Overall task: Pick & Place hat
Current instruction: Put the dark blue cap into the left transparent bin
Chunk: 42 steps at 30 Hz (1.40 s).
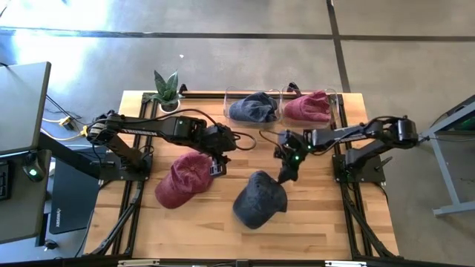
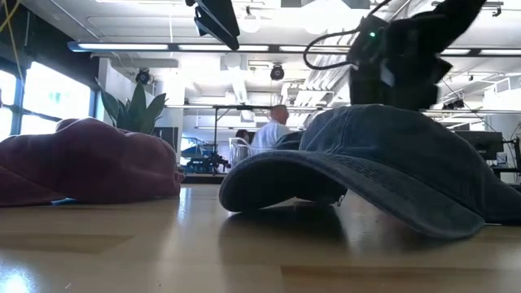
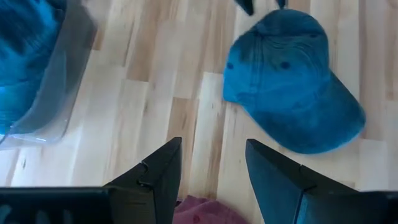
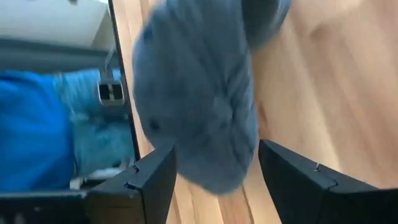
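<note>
A dark blue hat [image 1: 260, 200] lies on the wooden table near its middle, resting on its brim [image 2: 269, 183] and crown edge. My right gripper [image 1: 286, 176] is open at the hat's far side, slanting down, with its fingers still short of the crown [image 4: 199, 99] and above it. To the left a red hat [image 1: 185, 178] rests on the table. Above that hat's right edge my left gripper [image 3: 211, 168] hovers open, with nothing between its fingers.
Two clear bins stand at the far edge, one with a blue hat [image 1: 252, 107], one with a red hat [image 1: 308, 107]. A potted plant [image 1: 167, 93] is at the far left corner. Bare wood lies along the near edge. A person [image 2: 277, 122] stands far behind the table.
</note>
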{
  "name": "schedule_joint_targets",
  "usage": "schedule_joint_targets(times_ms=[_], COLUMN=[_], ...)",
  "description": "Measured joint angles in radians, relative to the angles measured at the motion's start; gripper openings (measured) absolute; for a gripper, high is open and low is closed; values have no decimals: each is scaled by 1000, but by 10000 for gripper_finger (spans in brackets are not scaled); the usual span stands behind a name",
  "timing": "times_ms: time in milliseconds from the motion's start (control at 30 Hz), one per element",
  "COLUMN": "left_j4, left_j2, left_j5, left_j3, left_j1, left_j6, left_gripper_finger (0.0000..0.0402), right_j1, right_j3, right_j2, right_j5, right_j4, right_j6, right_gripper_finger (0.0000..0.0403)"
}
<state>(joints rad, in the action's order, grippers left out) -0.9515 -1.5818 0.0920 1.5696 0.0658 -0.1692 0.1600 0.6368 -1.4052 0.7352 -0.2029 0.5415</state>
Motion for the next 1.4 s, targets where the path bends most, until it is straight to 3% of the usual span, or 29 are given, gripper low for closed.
schedule_joint_targets(times_ms=[100,333,433,700,867,1000,1067,1200,1400], left_j4=[8,18,18,-15,-48,-56,-73,-134,-169], left_j2=[0,0,0,10,10,10,19,46,120], left_j5=[12,2,2,5,6,49,86,98,-57], left_j3=[0,0,0,0,0,0,-1,2,-1], left_j1=[0,0,0,0,0,-1,-14,-59,-156], left_j6=[2,9,8,8,18,93,139,168,270], left_gripper_finger=[172,172,172,172,172,172,172,172,172], right_j1=[-33,-63,-76,-122,-135,-135,-135,-132,-102], right_j3=[-77,-296,-336,-277,-199,-163,-153,-127,-104], right_j2=[-9,-10,-13,-108,-202,-220,-202,-125,-5], right_j5=[9,-77,-107,-193,-56,-12,-12,-12,-33], right_j4=[141,753,877,859,857,860,869,877,875], right_j6=[41,283,312,261,220,243,245,318,442], right_gripper_finger=[213,194,183,144,107,37,14,26,11])
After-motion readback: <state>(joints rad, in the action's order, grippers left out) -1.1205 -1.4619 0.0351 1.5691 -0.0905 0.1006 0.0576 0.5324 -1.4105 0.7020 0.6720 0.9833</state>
